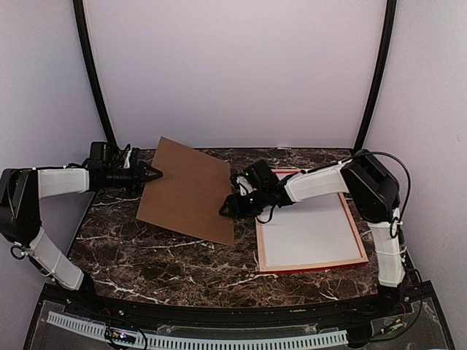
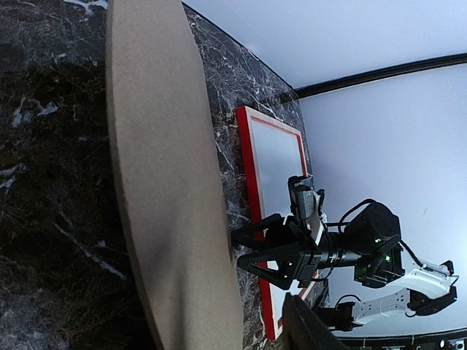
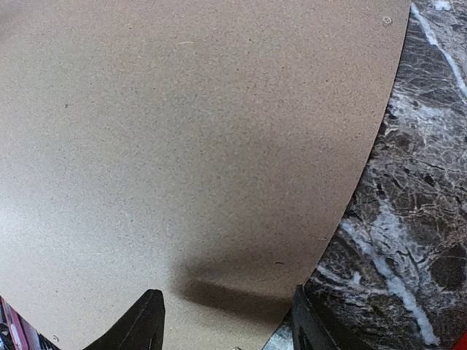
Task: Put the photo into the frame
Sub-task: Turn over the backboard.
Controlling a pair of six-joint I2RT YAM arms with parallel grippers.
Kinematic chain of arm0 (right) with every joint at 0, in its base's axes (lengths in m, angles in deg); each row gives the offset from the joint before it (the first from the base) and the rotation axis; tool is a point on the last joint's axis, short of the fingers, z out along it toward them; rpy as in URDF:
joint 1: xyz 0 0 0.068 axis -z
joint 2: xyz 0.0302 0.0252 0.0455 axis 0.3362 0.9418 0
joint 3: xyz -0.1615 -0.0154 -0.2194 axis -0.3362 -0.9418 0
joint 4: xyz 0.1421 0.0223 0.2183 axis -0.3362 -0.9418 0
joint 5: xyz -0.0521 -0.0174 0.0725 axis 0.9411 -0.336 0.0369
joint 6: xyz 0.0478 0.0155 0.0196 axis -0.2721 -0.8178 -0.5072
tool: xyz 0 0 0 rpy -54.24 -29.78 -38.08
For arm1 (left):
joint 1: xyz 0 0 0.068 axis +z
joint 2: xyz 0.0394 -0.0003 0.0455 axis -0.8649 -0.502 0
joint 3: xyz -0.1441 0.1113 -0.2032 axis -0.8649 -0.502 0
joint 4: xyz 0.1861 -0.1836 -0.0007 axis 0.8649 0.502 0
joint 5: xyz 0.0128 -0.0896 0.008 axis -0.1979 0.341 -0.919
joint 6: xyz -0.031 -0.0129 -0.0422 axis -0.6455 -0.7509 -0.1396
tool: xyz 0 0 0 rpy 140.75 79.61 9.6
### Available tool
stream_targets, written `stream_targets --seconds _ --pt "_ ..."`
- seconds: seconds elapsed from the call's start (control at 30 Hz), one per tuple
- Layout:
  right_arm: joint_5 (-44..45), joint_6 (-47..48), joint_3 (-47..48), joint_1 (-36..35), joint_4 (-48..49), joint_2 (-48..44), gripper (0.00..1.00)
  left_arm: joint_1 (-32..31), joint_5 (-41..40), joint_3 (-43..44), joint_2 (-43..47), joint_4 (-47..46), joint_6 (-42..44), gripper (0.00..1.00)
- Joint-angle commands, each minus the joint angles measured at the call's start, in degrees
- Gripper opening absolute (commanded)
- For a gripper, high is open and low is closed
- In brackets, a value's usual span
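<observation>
- Nearest me, along the front edge of the dark, white-veined marble table, runs a black rail with a white slotted strip below it.
- At far left, the white-sleeved left arm reaches in from the table's left side.
- The left end effector sits right at the left edge of a flat brown rectangular backing board. In the left wrist view only one finger shows and the board hides the other. I cannot tell whether the end effector is clamped on the board or standing apart.
- The board sits skewed over the left half of the table, with a strip of bare marble between it and the frame.
- The right end effector is at the board's right edge with its fingers spread wide. In the right wrist view nothing sits between them, and I cannot tell whether they touch the board.
- Further right, a large thin rectangular wooden frame lies flat on the right half of the table. Pale wood faces up and red shows along its outer edge.
- A plain white sheet fills the frame's opening; whether it is the photo lying face down I cannot tell.
- At far right, the right arm rises from the near right corner and bends left over the frame's far end.
</observation>
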Motion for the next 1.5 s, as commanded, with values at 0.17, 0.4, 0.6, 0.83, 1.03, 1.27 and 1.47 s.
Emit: stream_targets --seconds 0.17,0.4,0.6,0.83,1.03,1.27,1.47 --pt "-2.34 0.35 -0.55 -1.07 -1.86 1.22 0.6 -0.46 -1.02 2.31 2.59 4.78 4.02 0.18" --pt "-4.75 0.35 0.24 -1.04 -2.5 -0.88 0.63 -0.48 -5.91 6.65 6.24 14.48 9.41 0.0" --pt "-5.62 1.08 0.22 -1.05 -4.49 -4.9 0.64 -0.45 -9.17 11.33 9.53 26.96 14.89 0.0" --pt "-4.55 2.46 -0.29 -1.04 -6.45 -7.44 0.65 -0.45 -13.27 16.87 14.36 41.91 20.45 0.0" --pt "-4.16 3.07 -1.82 -0.96 -6.38 -8.13 0.65 -0.49 -14.98 20.3 17.1 51.39 23.72 0.0" --pt "-4.66 2.67 -2.52 -0.96 -5.7 -8.39 0.66 -0.4 -20.26 24.55 20.0 62.19 26.01 0.0" --pt "-5.76 2.3 -2.19 -0.96 -4.87 -7.48 0.66 -0.41 -19.44 27.13 22.38 64.67 24.9 0.0"
